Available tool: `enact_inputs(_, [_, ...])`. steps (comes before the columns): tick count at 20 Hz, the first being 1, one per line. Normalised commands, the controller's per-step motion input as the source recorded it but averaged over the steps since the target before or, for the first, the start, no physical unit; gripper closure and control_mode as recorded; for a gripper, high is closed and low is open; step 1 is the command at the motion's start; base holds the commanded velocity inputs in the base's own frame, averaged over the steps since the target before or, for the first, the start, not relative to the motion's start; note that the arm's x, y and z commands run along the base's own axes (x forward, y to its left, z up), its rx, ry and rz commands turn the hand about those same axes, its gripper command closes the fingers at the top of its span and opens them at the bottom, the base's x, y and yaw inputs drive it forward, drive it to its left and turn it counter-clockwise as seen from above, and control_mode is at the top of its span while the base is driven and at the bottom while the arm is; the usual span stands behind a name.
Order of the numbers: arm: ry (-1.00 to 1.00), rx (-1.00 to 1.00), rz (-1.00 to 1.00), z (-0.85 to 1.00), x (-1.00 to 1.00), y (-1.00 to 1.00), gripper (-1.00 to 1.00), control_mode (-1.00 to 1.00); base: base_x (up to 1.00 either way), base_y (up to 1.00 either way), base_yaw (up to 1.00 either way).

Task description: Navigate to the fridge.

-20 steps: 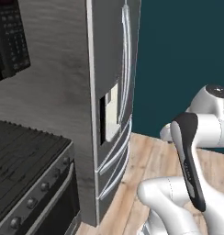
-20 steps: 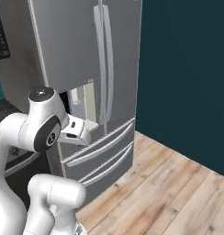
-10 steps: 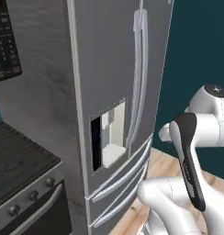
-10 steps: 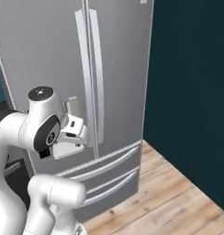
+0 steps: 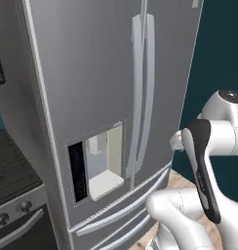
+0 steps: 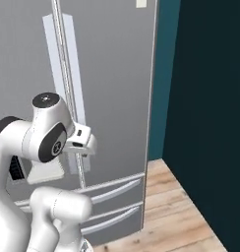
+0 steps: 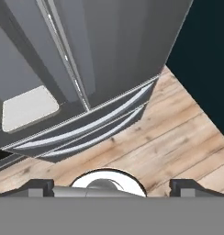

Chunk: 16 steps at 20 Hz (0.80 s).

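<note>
Fridge of tall light-grey steel look (image 5: 91, 73) stands right before me, its two long curved handles (image 5: 143, 93) side by side and its recessed water dispenser (image 5: 99, 163) low on the left door. Bottom drawers (image 7: 86, 128) meet the pale wood-plank floor (image 7: 178, 133). My hand (image 7: 111, 187) hangs spread, holding nothing.
</note>
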Motion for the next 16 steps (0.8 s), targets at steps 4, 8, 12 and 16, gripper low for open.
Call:
enact_inputs(4, [0.00, 0.00, 0.00, 0.00, 0.00, 0.00, -1.00, 1.00, 0.48, -0.12, 0.44])
enact_inputs(8, [0.00, 0.00, 0.00, 0.00, 0.00, 0.00, -1.00, 1.00, 0.31, -0.17, 0.44])
enact_inputs(12, [0.00, 0.00, 0.00, 0.00, 0.00, 0.00, -1.00, 1.00, 0.21, -0.44, 0.41])
enact_inputs(16, [0.00, 0.00, 0.00, 0.00, 0.00, 0.00, -1.00, 1.00, 0.20, -0.58, 0.37])
